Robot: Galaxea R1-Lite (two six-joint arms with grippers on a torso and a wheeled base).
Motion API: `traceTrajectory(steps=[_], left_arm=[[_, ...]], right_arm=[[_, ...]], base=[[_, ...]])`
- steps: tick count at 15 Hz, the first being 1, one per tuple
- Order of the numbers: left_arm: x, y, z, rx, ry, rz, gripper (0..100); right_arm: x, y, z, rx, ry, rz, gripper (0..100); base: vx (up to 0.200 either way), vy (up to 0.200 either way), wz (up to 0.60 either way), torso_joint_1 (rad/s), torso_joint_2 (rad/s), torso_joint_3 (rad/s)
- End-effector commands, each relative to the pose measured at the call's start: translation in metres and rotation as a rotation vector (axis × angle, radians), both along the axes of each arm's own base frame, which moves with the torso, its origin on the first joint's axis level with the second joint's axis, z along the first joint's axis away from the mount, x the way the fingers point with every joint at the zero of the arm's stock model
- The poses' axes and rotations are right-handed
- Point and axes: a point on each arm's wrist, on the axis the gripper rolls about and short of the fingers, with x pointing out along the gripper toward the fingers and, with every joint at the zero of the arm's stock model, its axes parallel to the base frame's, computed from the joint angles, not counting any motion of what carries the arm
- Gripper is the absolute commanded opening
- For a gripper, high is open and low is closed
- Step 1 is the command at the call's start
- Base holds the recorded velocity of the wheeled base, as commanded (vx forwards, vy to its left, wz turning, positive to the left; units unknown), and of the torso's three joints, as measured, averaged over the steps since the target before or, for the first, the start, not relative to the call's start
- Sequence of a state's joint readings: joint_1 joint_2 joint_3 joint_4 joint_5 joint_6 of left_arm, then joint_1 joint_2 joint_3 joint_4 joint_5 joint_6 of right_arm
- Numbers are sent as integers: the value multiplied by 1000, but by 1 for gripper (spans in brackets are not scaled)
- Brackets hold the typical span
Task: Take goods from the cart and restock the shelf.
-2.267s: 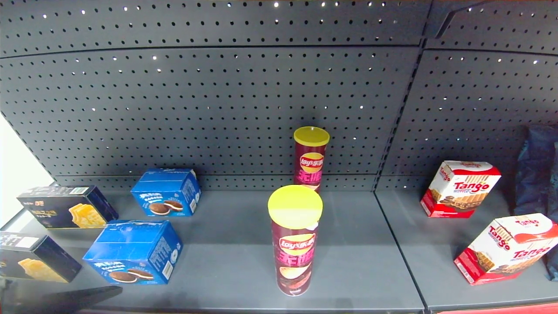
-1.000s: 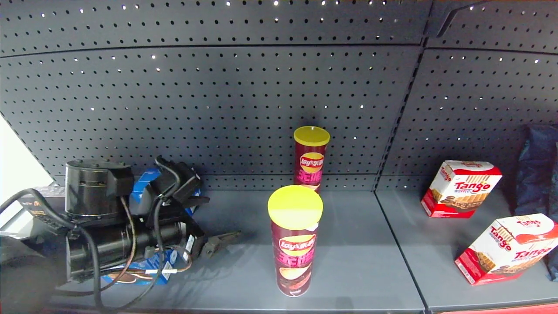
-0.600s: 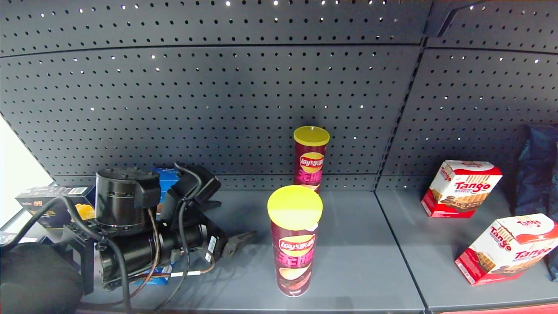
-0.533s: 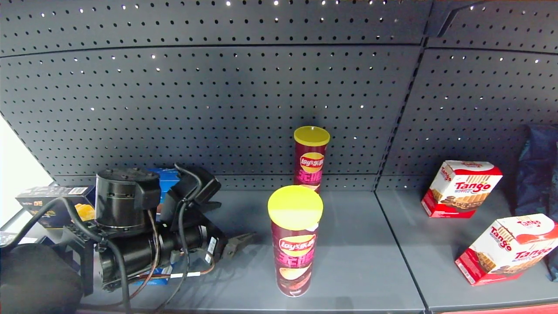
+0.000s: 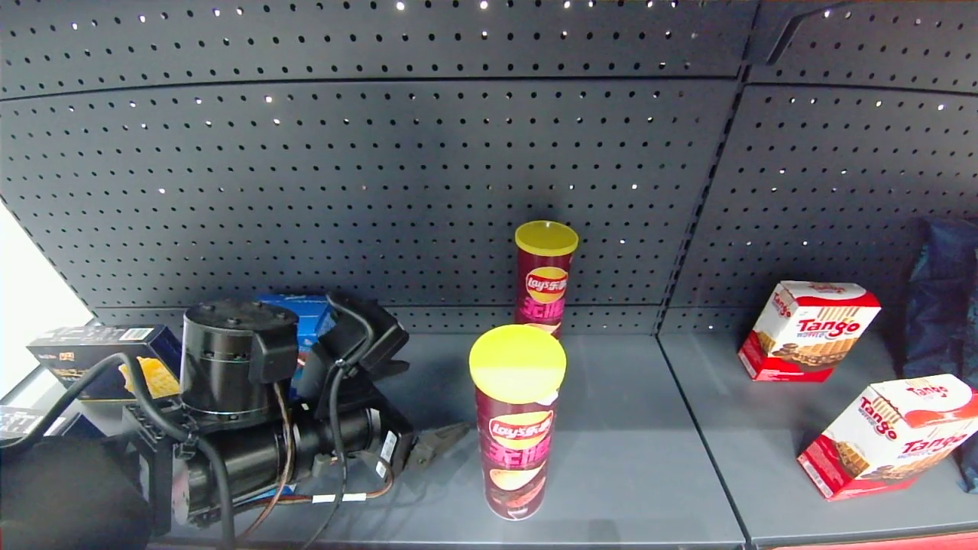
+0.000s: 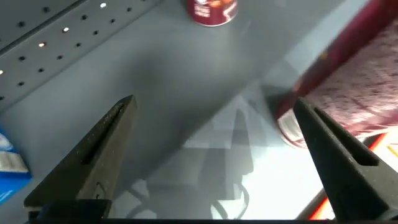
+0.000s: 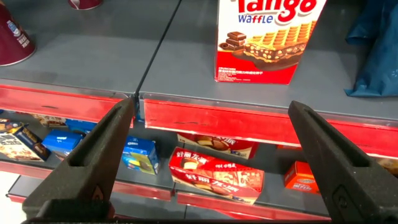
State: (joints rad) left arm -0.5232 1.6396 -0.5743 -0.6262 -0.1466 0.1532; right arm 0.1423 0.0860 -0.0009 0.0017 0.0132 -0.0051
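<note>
Over the last couple of seconds the left arm has come in over the front left corner of the dark grey metal shelf [image 5: 634, 451] and pushed rightward along its front edge, covering most of the blue cardboard biscuit boxes [image 5: 307, 315] as it went. None of the goods has moved. The left hand [image 5: 432, 446] now sits low over the shelf floor just beside the front maroon cylindrical crisp can with a yellow plastic lid [image 5: 519, 428], close to it but apparently not touching. Its fingers [image 6: 102, 149] are spread wide with only bare shelf between them. The front can shows blurred next to one finger, and the rear maroon crisp can [image 5: 545, 279] of the same kind stands farther off against the perforated back panel [image 5: 344, 191]. The right hand [image 7: 211, 109] is likewise spread wide and empty, held off the shelf's front edge facing a red-and-white cardboard wafer box [image 7: 264, 37]. Since the left arm arrives with nothing in its grip, this looks less like a delivery than a move on the front can itself, probably to grasp it or nudge it into line with the rear one. The tall can would likely tip if a finger caught it high or from one side.
</note>
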Motion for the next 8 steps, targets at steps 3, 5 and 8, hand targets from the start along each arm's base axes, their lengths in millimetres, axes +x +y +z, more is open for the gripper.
traceTrajectory(steps=[3,5,8], left_arm=[[-15,2,-9,24,30,-26,100],[-19,3,-14,39,48,-32,100],[-16,-1,-11,28,34,-32,100]], right_arm=[[0,0,0,0,2,1,100],[0,0,0,-1,2,1,100],[0,0,0,-1,2,1,100]], base=[[0,0,0,0,0,0],[0,0,0,0,0,0],[0,0,0,0,0,0]])
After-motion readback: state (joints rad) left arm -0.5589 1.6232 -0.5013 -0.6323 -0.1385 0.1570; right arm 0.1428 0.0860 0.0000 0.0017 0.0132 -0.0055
